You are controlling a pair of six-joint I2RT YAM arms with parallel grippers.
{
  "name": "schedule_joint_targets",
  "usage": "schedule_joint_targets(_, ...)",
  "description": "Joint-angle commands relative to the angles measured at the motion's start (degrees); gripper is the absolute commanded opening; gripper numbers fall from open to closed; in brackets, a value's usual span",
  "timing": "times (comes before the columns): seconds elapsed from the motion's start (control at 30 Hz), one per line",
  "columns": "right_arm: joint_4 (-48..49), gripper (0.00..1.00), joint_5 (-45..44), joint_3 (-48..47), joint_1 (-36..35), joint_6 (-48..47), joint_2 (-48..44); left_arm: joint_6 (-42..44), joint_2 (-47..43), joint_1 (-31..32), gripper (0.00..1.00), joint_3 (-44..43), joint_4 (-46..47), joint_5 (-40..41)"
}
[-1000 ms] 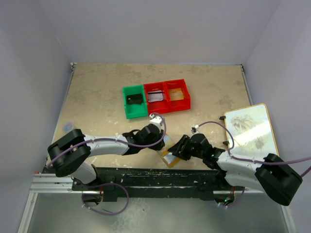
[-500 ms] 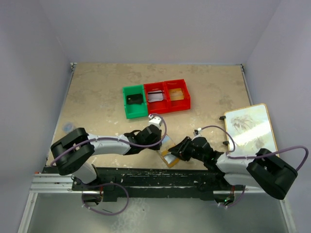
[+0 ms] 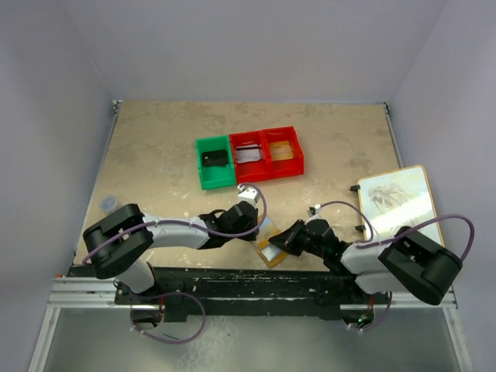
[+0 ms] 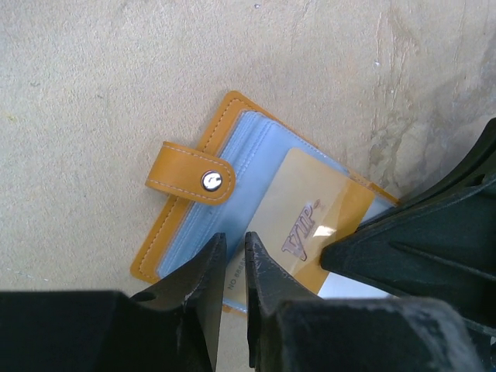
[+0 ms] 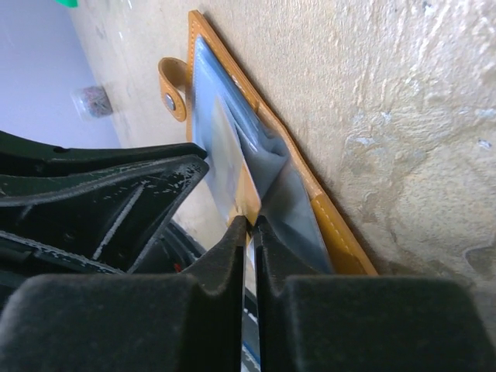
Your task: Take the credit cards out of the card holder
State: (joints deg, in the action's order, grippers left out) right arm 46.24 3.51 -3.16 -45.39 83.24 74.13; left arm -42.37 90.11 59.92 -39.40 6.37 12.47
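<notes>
Green bin (image 3: 216,183) touches red bins (image 3: 271,173); tan-edged board (image 3: 399,208) well apart.

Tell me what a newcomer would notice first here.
The open orange card holder lies near the front edge of the table. The right hand pinches a gold card partly out of it. Farther back, a green bin and red bins stand in a row.

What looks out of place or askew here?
Only the gold-tan plastic card: it tilts up from the pale blue pockets of the open orange-tan card holder, its edge pinched in the right gripper. Nothing looks spilled or damaged.
</notes>
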Motion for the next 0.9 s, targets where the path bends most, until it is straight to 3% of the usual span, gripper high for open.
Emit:
schedule_joint_targets(0.0, 0.5, 0.03, -0.3, -1.1, -0.1, -1.3, 0.4, -1.1, -0.7, 0.4, 0.13, 1.2, 0.1, 0.6)
schedule_joint_targets(0.43, -7.7, 0.0, -1.1, 1.5, -0.1, 0.2, -10.0, -0.4, -2.2, 0.5, 0.12, 0.4, -1.8, 0.7)
schedule_joint_targets(0.53, -5.0, 0.06, -1.7, 3.3, -0.1, 3.1, -12.5, 2.3, -1.1, 1.4, 0.13, -0.4, -1.5, -2.9)
schedule_joint_targets(0.87, -4.4, 0.12, -3.5, 2.9, 0.1, 4.5, -11.3, -0.6, 1.8, 4.0, 0.09, -1.7, -3.8, 2.0)
